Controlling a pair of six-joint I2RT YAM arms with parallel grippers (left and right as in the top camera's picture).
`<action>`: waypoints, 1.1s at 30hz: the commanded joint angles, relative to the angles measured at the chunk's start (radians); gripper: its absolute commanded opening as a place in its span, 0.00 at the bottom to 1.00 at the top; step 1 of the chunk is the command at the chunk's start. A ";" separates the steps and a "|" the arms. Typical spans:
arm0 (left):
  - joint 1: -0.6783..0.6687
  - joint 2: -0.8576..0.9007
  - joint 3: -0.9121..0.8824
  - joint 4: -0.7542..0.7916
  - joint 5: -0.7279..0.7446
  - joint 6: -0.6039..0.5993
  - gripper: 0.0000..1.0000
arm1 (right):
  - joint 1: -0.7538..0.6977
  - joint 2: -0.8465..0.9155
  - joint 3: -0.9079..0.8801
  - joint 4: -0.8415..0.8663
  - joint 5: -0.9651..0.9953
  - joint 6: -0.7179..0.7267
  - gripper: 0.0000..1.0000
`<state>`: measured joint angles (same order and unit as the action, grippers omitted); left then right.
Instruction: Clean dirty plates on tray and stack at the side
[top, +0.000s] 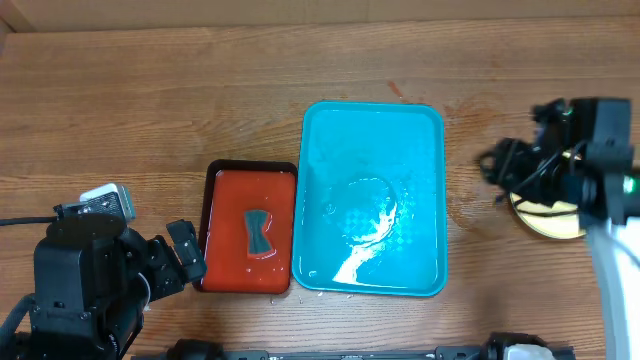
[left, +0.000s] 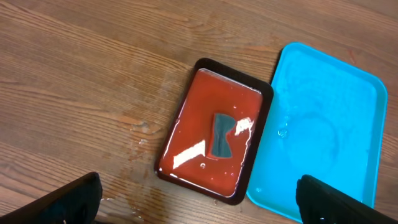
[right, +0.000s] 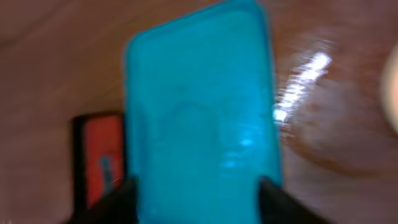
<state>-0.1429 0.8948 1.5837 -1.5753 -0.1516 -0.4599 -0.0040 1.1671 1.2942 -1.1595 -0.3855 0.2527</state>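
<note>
Where the counter (top: 150, 90) runs from left to right, the items stand as follows.

Near left: left tool (top: 186, 255), fingers spread wide with nothing between them. It is parked off the trays, probably to keep the working space free.

Next right: small red tray (top: 225, 195) with a black rim and a film of liquid inside. A dark grey bow-tie-shaped pad (top: 258, 232) lies at its middle, apparently kept wet there for wiping.

Just beside it: blue tray (top: 372, 150). Its base is wet and glossy, and no plate lies on it.

Far right, well apart from the blue tray: the plates (top: 548, 222), pale yellow, on bare wood. They are half hidden under the right arm, so the count is unreadable.

Over them: right tool (right: 198, 182), fingers spread and empty, in a blurred view. The placement suggests the stacking is done or nearly done.
</note>
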 joint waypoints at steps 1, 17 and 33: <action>0.004 0.002 0.007 0.002 -0.013 0.019 1.00 | 0.117 -0.092 0.016 0.018 -0.133 -0.010 1.00; 0.004 0.002 0.007 0.002 -0.013 0.019 1.00 | 0.205 -0.457 -0.083 0.160 0.154 -0.340 1.00; 0.004 0.002 0.007 0.002 -0.013 0.019 1.00 | 0.171 -1.075 -1.033 0.790 0.195 -0.346 1.00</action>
<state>-0.1429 0.8948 1.5837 -1.5757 -0.1543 -0.4599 0.1707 0.1768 0.3573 -0.4431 -0.1970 -0.0849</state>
